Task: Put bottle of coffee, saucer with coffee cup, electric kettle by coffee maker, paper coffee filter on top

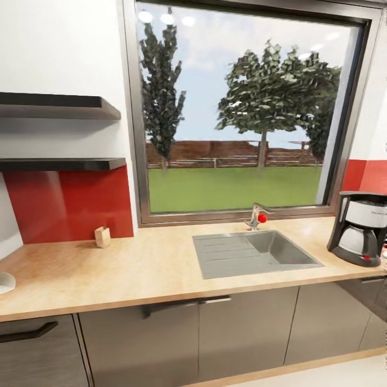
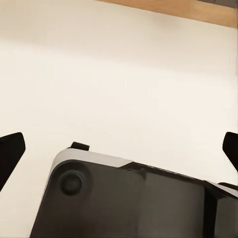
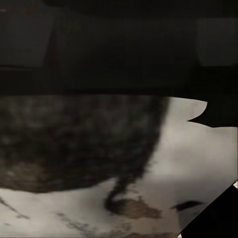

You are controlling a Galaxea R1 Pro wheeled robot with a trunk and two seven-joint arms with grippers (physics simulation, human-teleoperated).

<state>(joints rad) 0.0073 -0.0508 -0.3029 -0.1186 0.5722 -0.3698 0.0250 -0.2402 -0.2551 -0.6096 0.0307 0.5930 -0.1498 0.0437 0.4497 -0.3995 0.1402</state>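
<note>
The coffee maker (image 1: 361, 228) stands upright at the far right of the wooden surface (image 1: 134, 269) in the head view, just right of the sink (image 1: 252, 252), whose faucet (image 1: 257, 216) sits under the window (image 1: 242, 107). Near the red backsplash, left of the sink, rests a small tan block (image 1: 102, 236). A white rounded object (image 1: 5, 282) is cut by the picture's left edge. Two dark shelves (image 1: 59, 134) hang on the wall above.

The left wrist view adds the left end effector (image 2: 119, 148), its dark fingertips (image 2: 10, 153) spread wide at the picture's edges over pale floor and the robot's dark base, grasping nothing. The right wrist view is dark and mottled; whether the right end effector is released or clenched cannot be told.
</note>
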